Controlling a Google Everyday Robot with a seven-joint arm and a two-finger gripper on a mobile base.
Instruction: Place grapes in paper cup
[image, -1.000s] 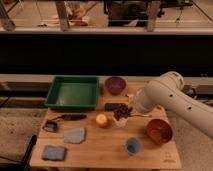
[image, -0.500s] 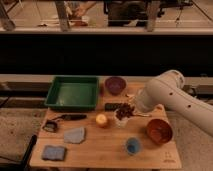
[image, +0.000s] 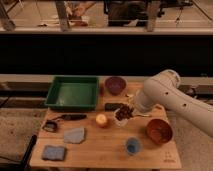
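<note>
Camera view, claw, grapes at one paper cup

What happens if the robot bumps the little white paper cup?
It would probably slide or tip easily: the paper cup looks small and light, standing on the wooden table. The grapes, a lumpy bunch at its top by the end effector, might steady it, or topple it if off-centre.

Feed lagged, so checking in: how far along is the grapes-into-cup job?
Done: the grapes are at the mouth of the cup. In hand: the hand is beside them, on the orange bowl's side. Left: any release and pulling the arm away; I cannot tell whether the grapes already rest inside.
</note>
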